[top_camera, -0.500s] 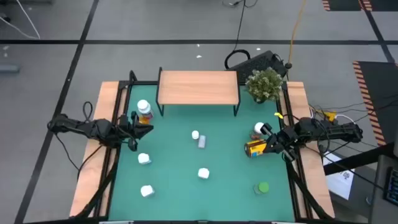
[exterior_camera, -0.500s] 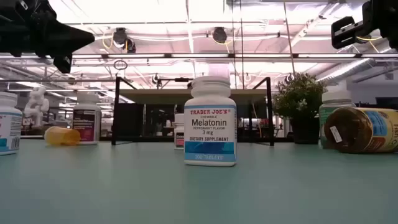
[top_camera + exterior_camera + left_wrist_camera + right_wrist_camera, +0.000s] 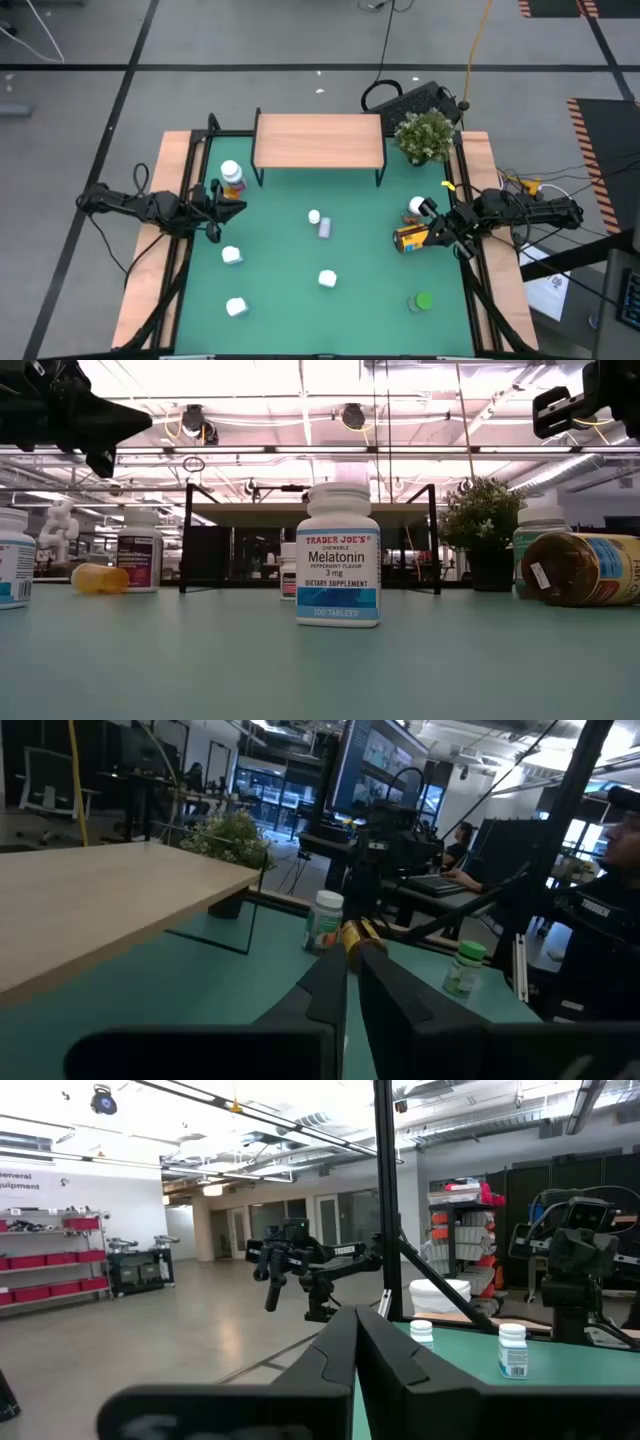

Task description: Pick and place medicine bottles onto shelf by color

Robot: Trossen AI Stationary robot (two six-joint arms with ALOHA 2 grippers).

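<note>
1. The table [image 3: 300, 290] carries scattered medicine bottles; the shelf [image 3: 320, 141] along its far edge is bare, so sorting looks unstarted.
2. The left hand [image 3: 222, 205] hovers fingers pressed together, empty, beside the orange bottle [image 3: 231, 188], which lies on its side towards the shelf.
3. The right hand [image 3: 437, 230], likewise pressed shut, sits beside the toppled amber bottle [image 3: 410, 239], lying crosswise.

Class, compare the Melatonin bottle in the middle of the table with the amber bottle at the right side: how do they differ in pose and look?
The Melatonin bottle stands upright; the amber bottle lies on its side. The Melatonin bottle is white with a white cap and a blue-banded label; the amber bottle is brown and see-through, with a yellow label in the high view. The Melatonin bottle stands alone mid-table; the amber bottle lies by the right tool. Both rest on the green table, not the shelf.
</note>
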